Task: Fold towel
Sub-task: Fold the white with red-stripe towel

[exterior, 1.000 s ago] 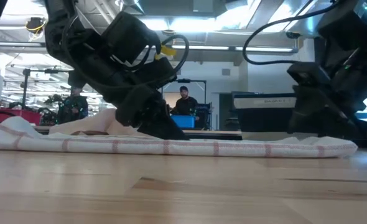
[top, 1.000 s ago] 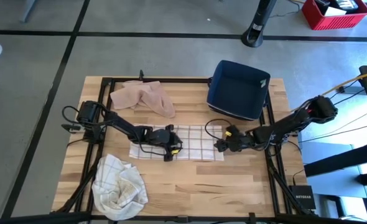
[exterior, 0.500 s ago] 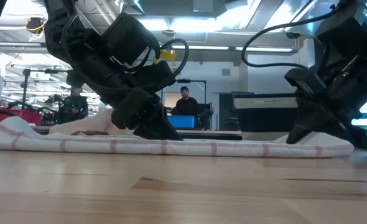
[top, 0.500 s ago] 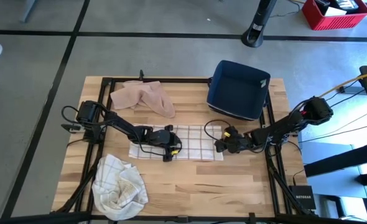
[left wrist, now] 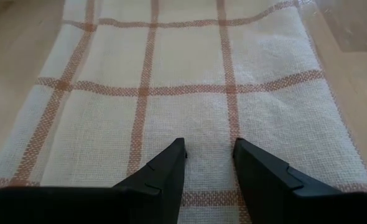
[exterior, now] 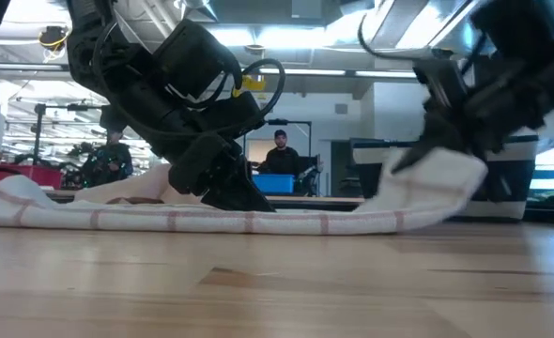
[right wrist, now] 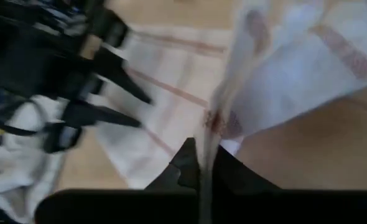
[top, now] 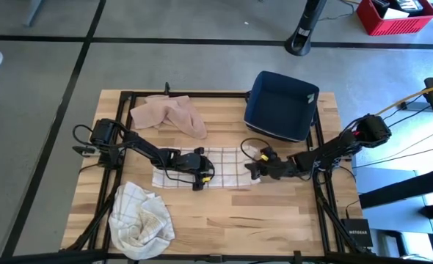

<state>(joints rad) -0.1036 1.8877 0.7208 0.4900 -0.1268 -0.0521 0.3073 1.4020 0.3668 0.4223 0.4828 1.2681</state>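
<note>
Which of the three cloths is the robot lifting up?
The flat white towel with orange stripes in the middle. The right pincer lifts its end. The tan cloth and crumpled checked cloth lie untouched.

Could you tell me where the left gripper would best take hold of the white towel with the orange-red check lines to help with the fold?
Probably the white checked towel's left short edge, approached low from the left arm's own side. That end lies flat and free on the wooden table, while the right gripper already holds the opposite edge lifted. The left gripper, fingers slightly apart, rests pressing mid-cloth.
</note>
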